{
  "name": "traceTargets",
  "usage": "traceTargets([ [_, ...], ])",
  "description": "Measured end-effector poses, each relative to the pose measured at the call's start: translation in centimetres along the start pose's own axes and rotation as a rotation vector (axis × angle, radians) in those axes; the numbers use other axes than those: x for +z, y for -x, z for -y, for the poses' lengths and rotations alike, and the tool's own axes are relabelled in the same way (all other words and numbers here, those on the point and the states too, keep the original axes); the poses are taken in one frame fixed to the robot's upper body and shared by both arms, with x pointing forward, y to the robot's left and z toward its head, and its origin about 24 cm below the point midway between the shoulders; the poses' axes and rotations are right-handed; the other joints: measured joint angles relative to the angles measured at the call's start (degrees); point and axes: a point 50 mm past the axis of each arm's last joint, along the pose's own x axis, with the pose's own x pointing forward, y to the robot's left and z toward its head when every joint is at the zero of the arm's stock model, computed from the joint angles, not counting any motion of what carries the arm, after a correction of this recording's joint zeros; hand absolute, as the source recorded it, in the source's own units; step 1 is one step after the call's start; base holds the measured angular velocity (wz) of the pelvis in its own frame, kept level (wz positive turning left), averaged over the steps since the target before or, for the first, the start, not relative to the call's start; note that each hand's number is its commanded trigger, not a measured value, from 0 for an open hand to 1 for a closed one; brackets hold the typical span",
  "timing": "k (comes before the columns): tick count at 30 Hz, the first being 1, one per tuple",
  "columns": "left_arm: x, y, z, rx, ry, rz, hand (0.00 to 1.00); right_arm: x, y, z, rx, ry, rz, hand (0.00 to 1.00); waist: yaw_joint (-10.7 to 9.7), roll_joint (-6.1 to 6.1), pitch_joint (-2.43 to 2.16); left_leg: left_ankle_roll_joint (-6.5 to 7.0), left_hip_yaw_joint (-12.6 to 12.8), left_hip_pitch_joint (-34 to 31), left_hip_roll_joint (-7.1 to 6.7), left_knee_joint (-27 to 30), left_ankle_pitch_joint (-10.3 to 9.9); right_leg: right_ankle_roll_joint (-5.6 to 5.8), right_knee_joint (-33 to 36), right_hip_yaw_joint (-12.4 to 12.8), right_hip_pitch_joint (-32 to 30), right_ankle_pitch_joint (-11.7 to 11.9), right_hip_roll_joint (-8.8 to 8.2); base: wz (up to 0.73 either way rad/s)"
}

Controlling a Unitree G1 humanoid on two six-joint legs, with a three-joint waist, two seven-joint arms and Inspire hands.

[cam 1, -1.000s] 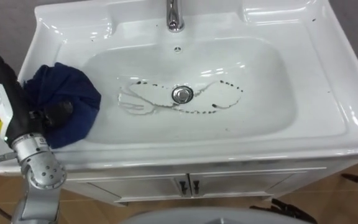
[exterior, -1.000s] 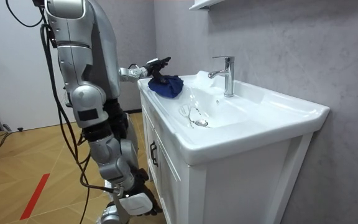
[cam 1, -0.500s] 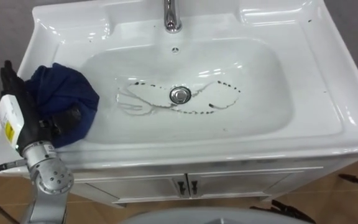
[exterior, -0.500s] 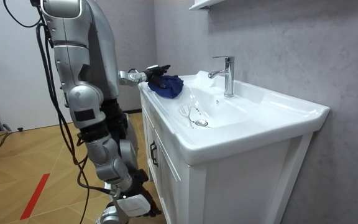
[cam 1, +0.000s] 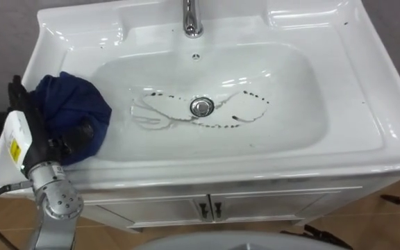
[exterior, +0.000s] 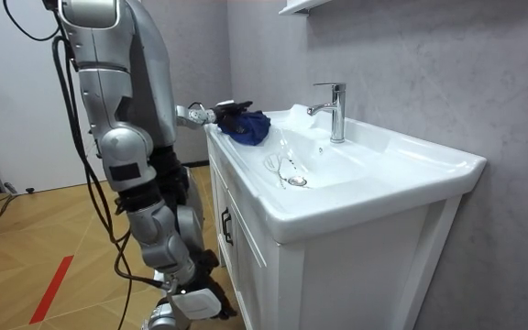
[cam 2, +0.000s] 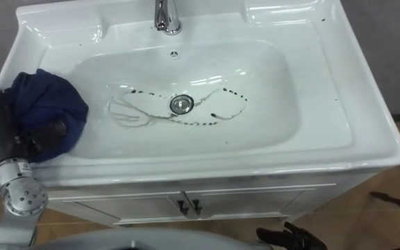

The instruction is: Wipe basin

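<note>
The blue cloth (cam 1: 71,111) lies beside the left hand (cam 1: 33,139) at the basin (cam 1: 304,83) rim; it should be pressed flat and swept over the dark marks (cam 1: 217,125).

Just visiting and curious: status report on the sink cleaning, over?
Left hand beside blue cloth at left edge of basin. Dark marks around drain not yet wiped. Nothing in the way.

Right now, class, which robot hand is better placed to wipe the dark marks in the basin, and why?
Left. The left hand is beside the blue cloth at the left edge of the basin, with the dark marks round the drain to its right.
</note>
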Motion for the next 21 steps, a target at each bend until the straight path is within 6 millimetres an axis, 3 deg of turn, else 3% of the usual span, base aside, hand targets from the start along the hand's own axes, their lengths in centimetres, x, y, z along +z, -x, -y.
traceTargets([
  [4, -0.8, 0.2, 1.0, -0.053, -0.027, -0.031, 0.0, -0.3, 0.1, 0.2, -0.011, -0.031, -0.007, 0.0, 0.0, 0.56, -0.11, 0.0, 0.2, 0.4, 0.01, -0.1, 0.0, 0.0, 0.1, 0.0, 0.2, 0.0, 0.01, 0.0],
  [9, -1.1, 0.2, 1.2, -0.075, -0.036, -0.043, 0.0, -0.2, 0.1, 0.3, -0.02, -0.039, -0.026, 0.0, 0.0, 0.4, -0.16, -0.01, 0.3, 0.9, 0.04, -0.3, 0.0, 0.02, 0.0, 0.1, 0.6, 0.0, 0.01, 0.0],
  [10, -1.1, 0.2, 1.2, -0.076, -0.037, -0.045, 0.31, -0.2, 0.1, 0.3, -0.024, -0.042, -0.028, 0.0, 0.0, 0.35, -0.21, -0.02, 0.3, 0.9, 0.04, -0.2, 0.0, 0.03, 0.0, 0.1, 0.6, 0.0, 0.01, 0.0],
  [11, -1.1, 0.2, 1.3, -0.078, -0.038, -0.046, 0.52, -0.2, 0.1, 0.3, -0.028, -0.043, -0.028, 0.0, 0.0, 0.34, -0.21, -0.03, 0.3, 0.9, 0.04, -0.2, 0.0, 0.03, 0.0, 0.1, 0.6, 0.0, 0.01, 0.0],
  [12, -1.1, 0.2, 1.3, -0.079, -0.038, -0.047, 0.58, -0.2, 0.1, 0.3, -0.029, -0.043, -0.028, 0.0, 0.0, 0.34, -0.21, -0.03, 0.3, 0.9, 0.04, -0.2, 0.0, 0.03, 0.0, 0.1, 0.6, 0.0, 0.01, 0.0],
  [13, -1.1, 0.2, 1.3, -0.08, -0.039, -0.047, 1.0, -0.1, 0.0, 0.3, -0.029, -0.043, -0.029, 0.0, 0.0, 0.34, -0.21, -0.04, 0.3, 0.9, 0.04, -0.2, 0.0, 0.03, 0.0, 0.1, 0.6, 0.0, 0.01, 0.0],
  [21, -1.1, -0.6, 0.5, -0.042, -0.051, -0.043, 1.0, -0.2, 0.0, 0.3, -0.035, -0.047, -0.057, 0.0, 0.1, 0.18, -0.31, -0.04, 0.4, 1.2, 0.04, 0.1, 0.1, 0.0, 0.0, 0.3, 1.0, -0.1, 0.0, 0.0],
])
